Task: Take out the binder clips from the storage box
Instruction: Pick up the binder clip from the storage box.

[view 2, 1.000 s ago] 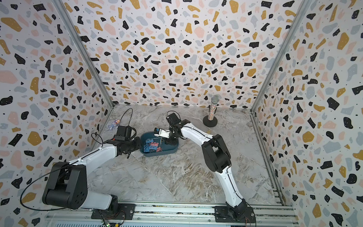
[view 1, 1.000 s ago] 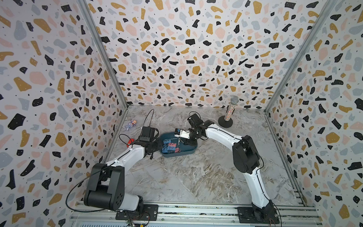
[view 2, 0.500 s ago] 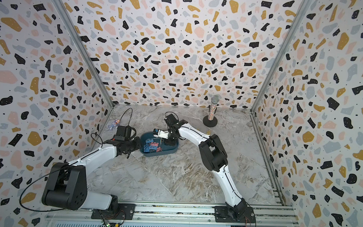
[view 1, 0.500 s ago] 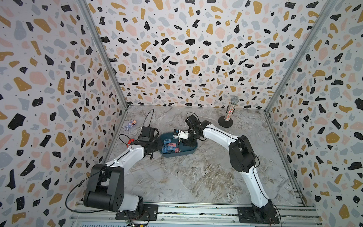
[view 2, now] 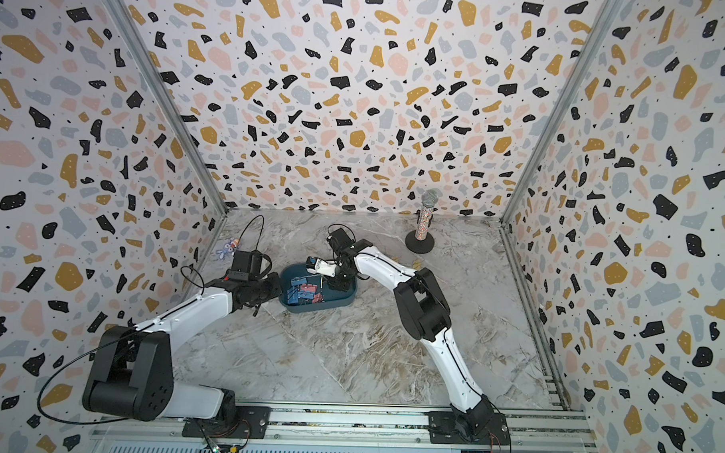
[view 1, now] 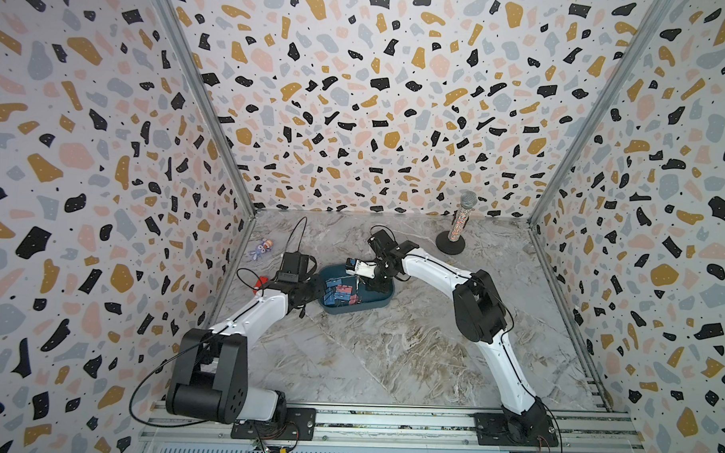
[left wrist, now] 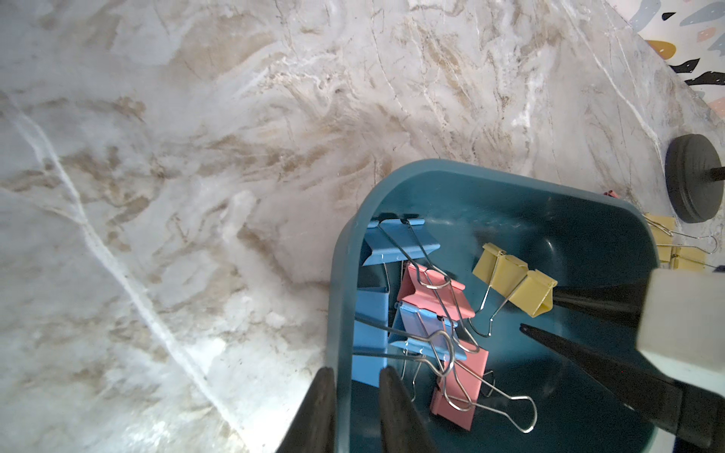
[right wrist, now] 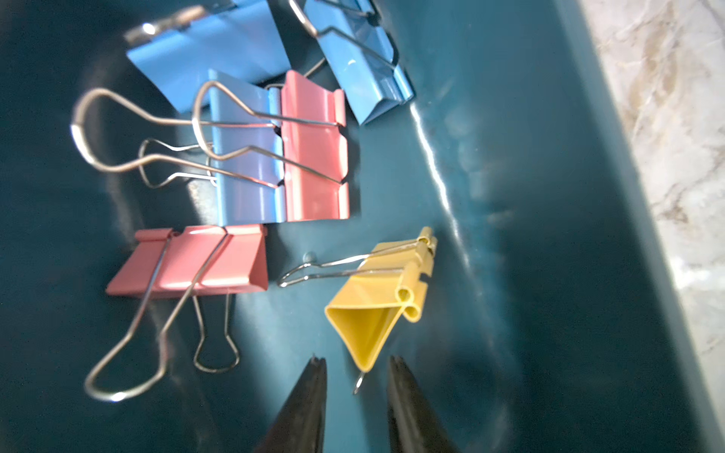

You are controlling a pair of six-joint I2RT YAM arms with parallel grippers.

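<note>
**Left end effector [left wrist: 355,372] part open around the storage box [left wrist: 510,176] wall; right end effector [right wrist: 357,361] open**

On the left, the box wall sits loosely between the two tips, one inside and one outside. The right end effector reaches into the box with its jaws parted, a corner of the yellow clip [right wrist: 372,313] between the tips but not squeezed. Blue and pink binder clips [right wrist: 274,157] lie heaped on the box floor. The box stands on the desk [left wrist: 196,157].

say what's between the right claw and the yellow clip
Only bare storage box floor; the right wrist view shows the yellow clip nearly at the right claw.
</note>
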